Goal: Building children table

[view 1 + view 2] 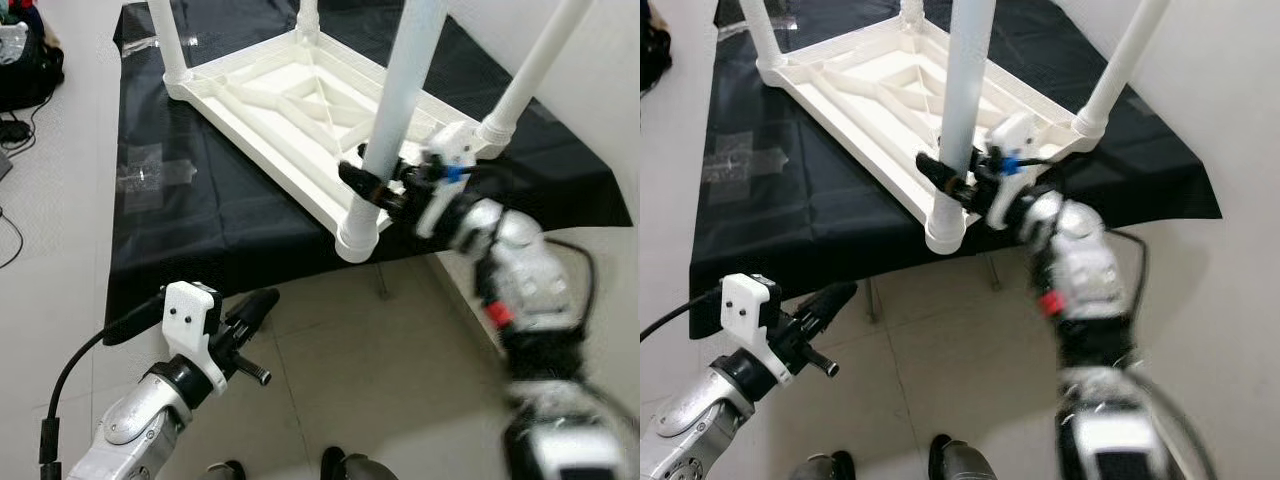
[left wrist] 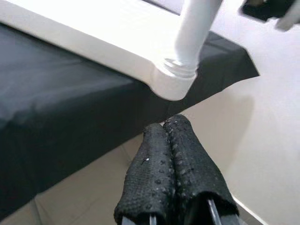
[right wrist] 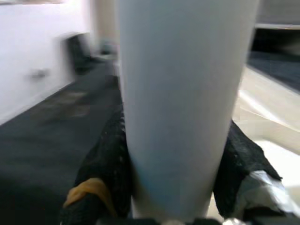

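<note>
My right gripper (image 1: pixel 372 186) clamps the near leg (image 1: pixel 398 105) of the upturned white table (image 1: pixel 280 100) on the black cloth (image 1: pixel 200 210). My left gripper (image 1: pixel 262 300) hangs closed below the table's edge.

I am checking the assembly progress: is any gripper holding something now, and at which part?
The right gripper holds the near table leg low down, just above its socket, one finger on each side. The left gripper is shut and holds nothing.
</note>
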Robot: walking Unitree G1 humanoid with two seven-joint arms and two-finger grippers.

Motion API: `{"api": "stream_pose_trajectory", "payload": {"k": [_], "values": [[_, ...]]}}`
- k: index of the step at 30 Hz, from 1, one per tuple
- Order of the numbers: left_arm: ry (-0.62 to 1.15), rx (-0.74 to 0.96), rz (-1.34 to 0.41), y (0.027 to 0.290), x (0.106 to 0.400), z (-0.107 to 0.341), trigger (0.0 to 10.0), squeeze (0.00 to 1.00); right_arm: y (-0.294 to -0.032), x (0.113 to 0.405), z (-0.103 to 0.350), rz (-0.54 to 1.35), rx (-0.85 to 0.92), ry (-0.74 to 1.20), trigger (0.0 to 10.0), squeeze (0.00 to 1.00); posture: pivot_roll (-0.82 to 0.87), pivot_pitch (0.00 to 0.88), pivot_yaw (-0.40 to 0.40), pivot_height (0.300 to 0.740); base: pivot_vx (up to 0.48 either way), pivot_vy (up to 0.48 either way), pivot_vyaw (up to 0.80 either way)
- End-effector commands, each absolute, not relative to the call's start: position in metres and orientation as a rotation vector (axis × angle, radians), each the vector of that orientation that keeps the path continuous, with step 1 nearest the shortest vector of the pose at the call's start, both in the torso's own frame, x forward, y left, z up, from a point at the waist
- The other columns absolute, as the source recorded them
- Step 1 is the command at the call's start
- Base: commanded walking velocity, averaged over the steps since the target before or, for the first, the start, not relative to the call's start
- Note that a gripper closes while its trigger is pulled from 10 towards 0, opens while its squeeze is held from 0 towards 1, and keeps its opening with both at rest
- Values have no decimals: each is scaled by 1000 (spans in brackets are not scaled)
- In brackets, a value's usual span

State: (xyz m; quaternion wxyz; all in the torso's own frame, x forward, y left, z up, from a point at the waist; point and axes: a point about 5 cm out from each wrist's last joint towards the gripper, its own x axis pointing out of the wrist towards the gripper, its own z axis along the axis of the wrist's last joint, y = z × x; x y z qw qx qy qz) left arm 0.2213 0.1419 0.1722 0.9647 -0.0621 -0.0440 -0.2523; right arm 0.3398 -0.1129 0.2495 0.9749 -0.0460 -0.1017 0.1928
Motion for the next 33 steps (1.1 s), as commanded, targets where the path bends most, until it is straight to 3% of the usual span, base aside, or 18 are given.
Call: {"api": "stream_pose_trajectory", "payload": {"k": [1, 8, 9, 13, 14, 27, 28, 30, 31, 33], "values": [[-54, -129, -501, 144, 220, 163, 10000, 0, -126, 332, 201, 96, -153, 16, 0, 0, -38, 220, -91, 740, 0, 0, 0], [-52, -130, -492, 144, 228, 158, 10000, 0, -74, 346, 207, 177, -21, 47, 0, 0, -41, 181, -87, 740, 0, 0, 0], [-54, -131, -490, 143, 228, 159, 10000, 0, -69, 347, 216, 233, -5, 18, 10000, 0, -41, 183, -92, 740, 0, 0, 0], [-58, -133, -487, 143, 228, 160, 10000, 0, -66, 347, 227, 306, 13, -21, 10000, 0, -43, 190, -94, 740, 0, 0, 0], [-60, -135, -487, 142, 227, 161, 10000, 0, -75, 348, 240, 401, 1, -85, 10000, 1000, -42, 195, -95, 740, 0, 0, 0], [-61, -137, -496, 142, 220, 165, 10000, 0, -135, 365, 285, 768, -139, -230, 10000, 1000, -17, 247, -86, 740, 0, 0, 0], [-59, -136, -496, 142, 219, 165, 10000, 0, -142, 364, 286, 859, -159, -218, 10000, 698, -8, 252, -86, 740, 0, 0, 0], [-59, -136, -496, 142, 219, 165, 10000, 0, -143, 363, 287, 885, -161, -214, 10000, 698, -8, 252, -86, 740, 0, 0, 0], [-58, -136, -496, 143, 218, 166, 10000, 0, -146, 363, 287, 918, -156, -203, 10000, 0, -2, 258, -87, 740, 0, 0, 0], [-57, -135, -496, 143, 218, 166, 10000, 0, -149, 363, 289, 939, -159, -200, 10000, 0, -1, 259, -88, 740, 0, 0, 0]]}}
